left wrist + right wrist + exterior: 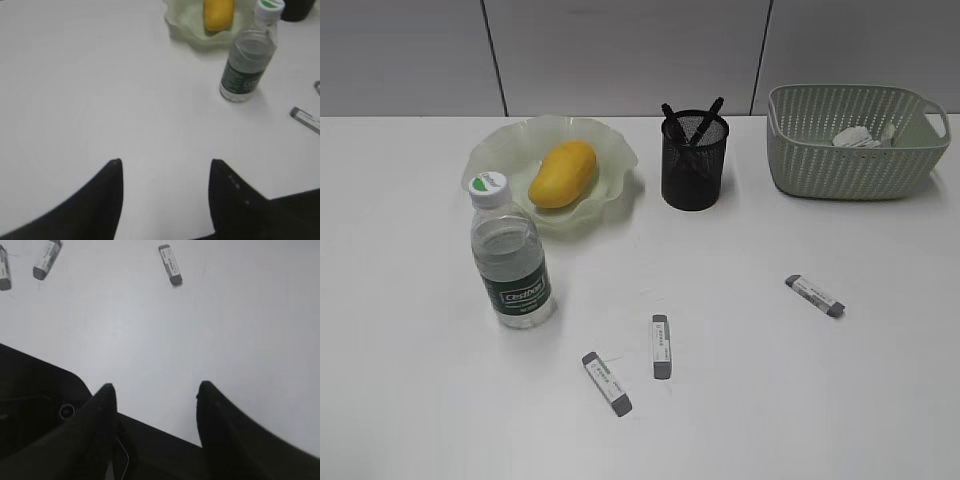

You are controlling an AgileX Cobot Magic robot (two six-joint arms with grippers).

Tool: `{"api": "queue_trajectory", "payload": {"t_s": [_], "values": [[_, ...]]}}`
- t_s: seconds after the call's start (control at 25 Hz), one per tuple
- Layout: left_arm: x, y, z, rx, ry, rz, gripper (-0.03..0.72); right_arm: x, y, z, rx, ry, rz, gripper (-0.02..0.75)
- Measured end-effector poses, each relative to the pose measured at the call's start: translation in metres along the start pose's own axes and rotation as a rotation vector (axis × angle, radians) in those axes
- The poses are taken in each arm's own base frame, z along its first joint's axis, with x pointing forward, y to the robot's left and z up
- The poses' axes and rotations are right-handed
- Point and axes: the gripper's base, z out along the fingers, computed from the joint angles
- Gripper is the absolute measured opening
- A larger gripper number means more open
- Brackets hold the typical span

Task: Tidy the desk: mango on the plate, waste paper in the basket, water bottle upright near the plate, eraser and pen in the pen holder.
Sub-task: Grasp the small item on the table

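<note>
The mango lies on the pale-green plate. The water bottle stands upright in front of the plate on the white desk; it also shows in the left wrist view. The black mesh pen holder holds two dark pens. The waste paper lies in the green basket. Three erasers lie on the desk: one at front centre, one beside it, one to the right. My left gripper and right gripper are open and empty above bare desk; neither shows in the exterior view.
A grey panelled wall runs along the desk's far edge. In the right wrist view a black edge lies under the gripper at lower left.
</note>
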Motion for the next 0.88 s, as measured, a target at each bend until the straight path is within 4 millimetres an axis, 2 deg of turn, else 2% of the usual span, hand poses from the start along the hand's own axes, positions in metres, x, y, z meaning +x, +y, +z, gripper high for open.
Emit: {"api": "queue_trajectory", "payload": {"t_s": [0.12,0.24,0.36,0.64,0.76,0.88], "values": [[-0.021,-0.01,0.013,0.115,0.001,0.026,0.318,0.026,0.0,-0.013,-0.007,-0.133,0.005,0.412],[-0.041,-0.019,0.03,0.219,0.003,0.027,0.261,0.042,0.0,-0.026,-0.008,-0.24,0.006,0.408],[-0.054,-0.027,0.053,0.317,0.026,0.009,0.248,0.051,0.0,-0.034,-0.009,-0.309,0.009,0.401],[-0.073,-0.042,0.096,0.447,0.097,0.036,0.246,0.061,0.0,-0.032,-0.009,-0.289,0.009,0.379],[-0.081,-0.065,0.113,0.518,0.125,0.116,0.246,0.061,0.0,-0.032,-0.009,-0.289,0.009,0.377],[-0.091,-0.102,0.13,0.583,0.139,0.197,0.245,0.061,0.0,-0.032,-0.009,-0.289,0.009,0.375]]}}
